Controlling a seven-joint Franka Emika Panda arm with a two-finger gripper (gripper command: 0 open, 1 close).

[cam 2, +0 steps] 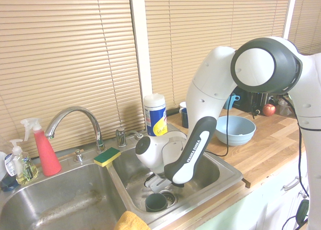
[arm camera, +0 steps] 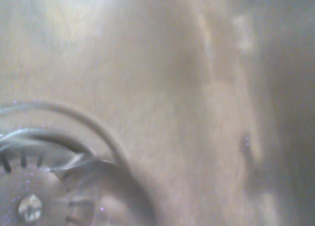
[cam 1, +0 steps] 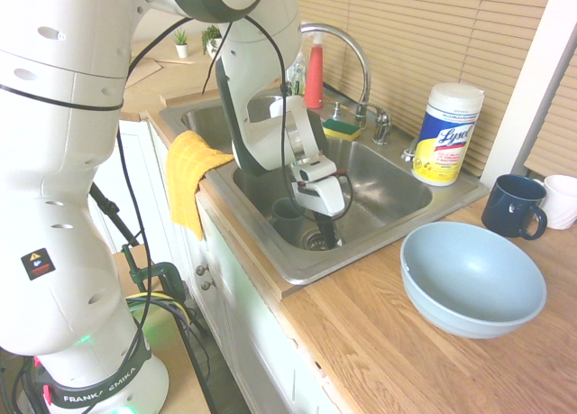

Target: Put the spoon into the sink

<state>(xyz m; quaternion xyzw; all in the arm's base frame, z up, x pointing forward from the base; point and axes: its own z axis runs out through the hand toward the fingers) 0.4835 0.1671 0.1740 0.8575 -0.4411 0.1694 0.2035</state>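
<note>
My gripper [cam 1: 327,236] reaches down into the right basin of the steel sink [cam 1: 297,271], with its dark fingers shut just above the round drain strainer [cam 1: 315,242]. From the other side, the gripper [cam 2: 159,184] hangs low over the basin floor of the sink [cam 2: 223,176], mostly hidden behind the forearm. The blurred wrist view shows the basin floor and the drain strainer [arm camera: 29,206] from very close. I cannot make out the spoon in any view, nor whether anything sits between the fingers.
A dark cup [cam 1: 288,217] stands in the basin right beside the gripper. The arched faucet [cam 1: 353,58], a sponge [cam 1: 341,128] and a wipes canister [cam 1: 448,134] line the back rim. A light blue bowl [cam 1: 471,279] and navy mug [cam 1: 514,207] sit on the wooden counter. A yellow cloth [cam 1: 189,179] drapes the front rim.
</note>
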